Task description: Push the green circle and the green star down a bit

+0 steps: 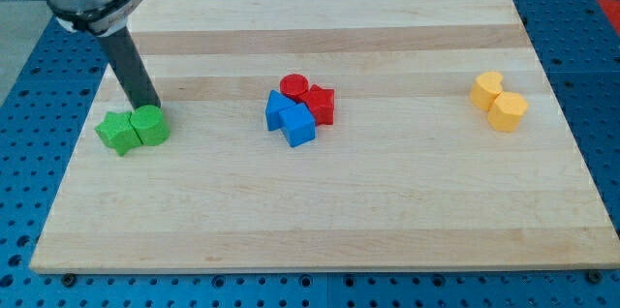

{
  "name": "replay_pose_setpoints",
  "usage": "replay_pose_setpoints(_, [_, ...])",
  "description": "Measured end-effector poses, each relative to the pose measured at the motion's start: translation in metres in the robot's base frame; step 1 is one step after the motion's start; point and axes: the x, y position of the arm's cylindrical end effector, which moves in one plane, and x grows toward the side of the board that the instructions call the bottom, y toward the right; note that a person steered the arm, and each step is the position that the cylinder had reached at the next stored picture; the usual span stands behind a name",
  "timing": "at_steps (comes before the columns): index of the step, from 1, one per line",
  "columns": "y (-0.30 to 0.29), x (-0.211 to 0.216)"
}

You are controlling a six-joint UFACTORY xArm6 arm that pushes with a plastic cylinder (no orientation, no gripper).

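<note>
The green circle (pixel 151 126) and the green star (pixel 118 133) lie side by side, touching, at the view's left on the wooden board (pixel 320 211). The star is to the left of the circle. My tip (pixel 145 106) rests at the top edge of the green circle, just above it and seemingly in contact. The dark rod rises from there up and to the left to the grey arm at the view's top left corner.
A cluster in the middle holds a red circle (pixel 294 85), a red star (pixel 321 105), a blue block (pixel 279 110) and a blue cube (pixel 298 125). Two yellow blocks (pixel 487 89) (pixel 508 111) touch at the view's right.
</note>
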Motion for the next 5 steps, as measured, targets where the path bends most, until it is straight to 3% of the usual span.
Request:
replay_pose_setpoints(3, [0.001,0.068])
replay_pose_setpoints(5, [0.015,0.075])
